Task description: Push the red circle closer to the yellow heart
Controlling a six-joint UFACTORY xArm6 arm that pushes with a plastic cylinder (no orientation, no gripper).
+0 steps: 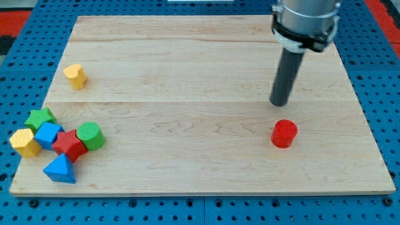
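The red circle [284, 133] is a short red cylinder on the wooden board, at the view's lower right. The yellow heart [75, 75] lies far off at the view's upper left. My tip [279, 103] stands on the board just above the red circle in the view, a short gap apart and not touching it. The rod rises from there to the arm's grey end at the view's top right.
A cluster of blocks sits at the view's lower left: green star [40, 117], yellow hexagon [25, 142], blue cube-like block [48, 134], red star [68, 145], green cylinder [90, 135], blue triangle [60, 169]. The board [187, 112] lies on blue pegboard.
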